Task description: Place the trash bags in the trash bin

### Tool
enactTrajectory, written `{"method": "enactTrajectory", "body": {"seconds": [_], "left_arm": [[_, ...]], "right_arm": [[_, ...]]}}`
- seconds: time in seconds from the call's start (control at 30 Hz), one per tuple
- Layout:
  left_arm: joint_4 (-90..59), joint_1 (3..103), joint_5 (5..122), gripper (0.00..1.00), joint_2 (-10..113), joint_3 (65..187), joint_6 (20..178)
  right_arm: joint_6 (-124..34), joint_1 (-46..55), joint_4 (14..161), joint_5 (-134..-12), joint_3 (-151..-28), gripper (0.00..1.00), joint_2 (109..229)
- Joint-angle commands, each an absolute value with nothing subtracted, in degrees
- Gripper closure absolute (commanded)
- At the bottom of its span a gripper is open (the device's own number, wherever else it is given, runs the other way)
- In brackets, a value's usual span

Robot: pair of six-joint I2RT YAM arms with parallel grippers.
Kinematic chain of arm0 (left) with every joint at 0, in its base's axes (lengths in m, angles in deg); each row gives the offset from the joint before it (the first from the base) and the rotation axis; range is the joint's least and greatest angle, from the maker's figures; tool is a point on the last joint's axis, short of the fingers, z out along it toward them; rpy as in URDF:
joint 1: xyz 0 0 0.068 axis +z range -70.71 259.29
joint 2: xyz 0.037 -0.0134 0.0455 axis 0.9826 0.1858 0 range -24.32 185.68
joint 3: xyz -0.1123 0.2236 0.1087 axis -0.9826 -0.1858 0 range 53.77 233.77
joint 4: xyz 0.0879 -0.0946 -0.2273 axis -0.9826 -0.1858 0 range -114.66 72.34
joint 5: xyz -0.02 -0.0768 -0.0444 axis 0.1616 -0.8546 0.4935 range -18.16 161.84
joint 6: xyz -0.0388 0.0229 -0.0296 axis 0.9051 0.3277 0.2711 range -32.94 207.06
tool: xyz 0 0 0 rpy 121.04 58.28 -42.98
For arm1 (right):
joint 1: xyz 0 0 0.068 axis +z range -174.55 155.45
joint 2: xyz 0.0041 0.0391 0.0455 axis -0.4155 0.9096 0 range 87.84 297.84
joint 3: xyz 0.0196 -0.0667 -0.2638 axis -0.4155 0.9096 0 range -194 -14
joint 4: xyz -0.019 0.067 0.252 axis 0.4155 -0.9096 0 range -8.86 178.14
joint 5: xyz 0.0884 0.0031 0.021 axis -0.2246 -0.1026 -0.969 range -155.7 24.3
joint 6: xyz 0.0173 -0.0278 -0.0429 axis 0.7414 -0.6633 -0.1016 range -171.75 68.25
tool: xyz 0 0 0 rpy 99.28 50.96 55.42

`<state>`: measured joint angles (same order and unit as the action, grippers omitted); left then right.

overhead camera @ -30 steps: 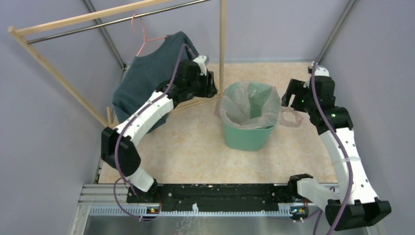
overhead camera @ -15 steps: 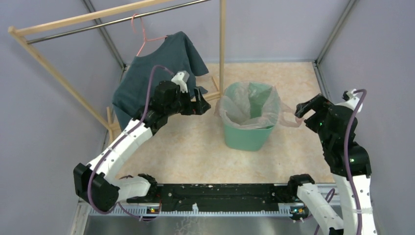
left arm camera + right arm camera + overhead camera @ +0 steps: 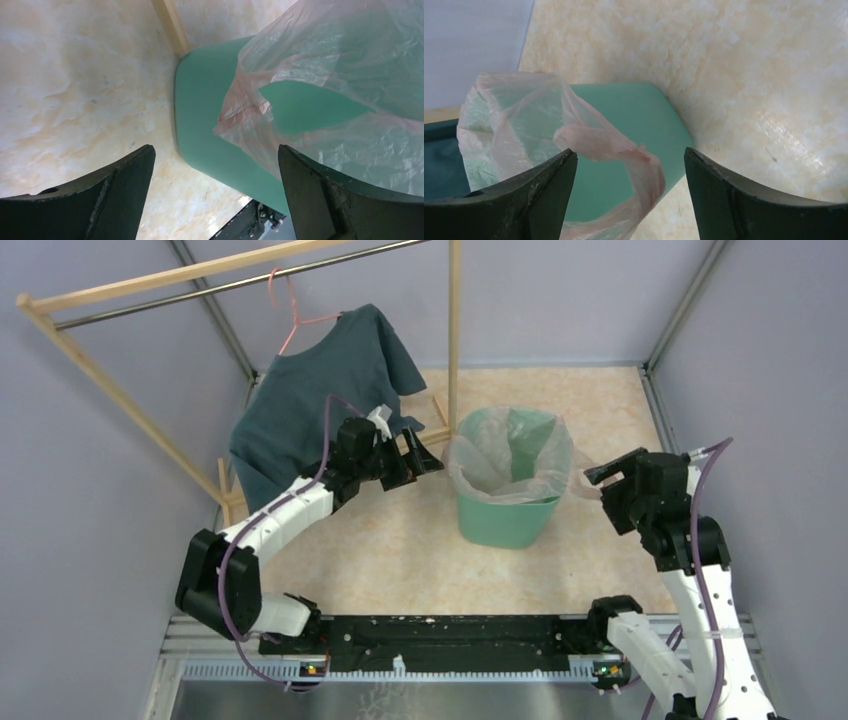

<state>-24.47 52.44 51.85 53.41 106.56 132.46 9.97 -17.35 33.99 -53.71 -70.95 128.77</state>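
From above, the left arm reached low over the bench, elbow bent. Its left fingers were spread, with the trash bin just to their right. The right arm stood folded. Its right fingers were parted, with the bin to their left. The trash bag lined the bin, draped over its rim.

Left wrist: bag and bin lay ahead of the parted fingers, untouched.

Right wrist: a loose bag handle hung ahead, between the fingers, ungripped.
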Motion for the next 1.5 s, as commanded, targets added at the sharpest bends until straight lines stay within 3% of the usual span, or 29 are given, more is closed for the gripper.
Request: {"method": "enactTrajectory", "body": {"seconds": [0.0, 0.13, 0.23, 0.3, 0.37, 0.43, 0.57, 0.77, 0.9, 1.0, 1.07, 1.1, 1.17, 1.47], "left_arm": [[-14.5, 52.7, 46.8, 0.02, 56.7, 106.2, 140.0], [-10.8, 52.8, 42.7, 0.02, 59.5, 105.3, 144.4], [-5.2, 52.8, 41.9, 0.02, 61.5, 102.9, 148.5], [-2.9, 52.9, 40.7, 0.04, 63.6, 103.0, 150.5], [-0.2, 52.8, 39.2, 0.08, 65.1, 103.0, 152.2], [0.9, 52.8, 38.8, 0.12, 65.7, 102.8, 152.9], [3.9, 52.7, 38.1, 0.19, 65.7, 101.5, 152.9], [6.7, 52.5, 36.0, 0.41, 67.9, 101.3, 152.1], [8.1, 52.2, 35.5, 0.48, 69.1, 101.8, 152.3], [8.6, 51.6, 35.4, 0.62, 69.6, 102.5, 151.0], [5.9, 51.5, 36.2, 0.88, 69.5, 103.3, 149.0], [4.5, 51.4, 36.8, 0.95, 69.1, 103.2, 148.0], [1.3, 51.4, 38.5, 1.0, 67.5, 103.3, 145.1], [-13.2, 51.3, 46.7, 1.0, 57.2, 99.9, 135.4]], "right_arm": [[19.0, -17.8, 31.7, -57.4, -69.2, 0.23, 127.3], [20.3, -17.8, 34.8, -60.9, -67.6, 0.33, 126.6], [20.2, -17.8, 35.4, -61.2, -67.2, 0.35, 126.6], [20.2, -17.8, 35.7, -60.5, -66.8, 0.45, 126.3], [19.9, -17.7, 37.0, -60.5, -66.0, 0.62, 125.4], [20.0, -17.8, 38.1, -60.4, -64.9, 0.69, 124.6], [18.9, -17.8, 38.9, -60.9, -63.5, 0.79, 125.0], [17.9, -17.8, 39.3, -60.4, -62.6, 0.94, 124.8], [16.4, -17.8, 39.3, -59.2, -62.5, 1.0, 124.4], [14.2, -17.8, 40.3, -59.2, -62.2, 1.0, 124.6], [13.4, -17.8, 40.3, -58.9, -61.8, 1.0, 124.8], [13.0, -17.8, 40.2, -58.6, -61.6, 1.0, 124.9], [11.6, -17.8, 40.1, -57.7, -60.7, 1.0, 125.0], [0.5, -17.8, 41.2, -55.0, -57.2, 1.0, 125.6]]}}
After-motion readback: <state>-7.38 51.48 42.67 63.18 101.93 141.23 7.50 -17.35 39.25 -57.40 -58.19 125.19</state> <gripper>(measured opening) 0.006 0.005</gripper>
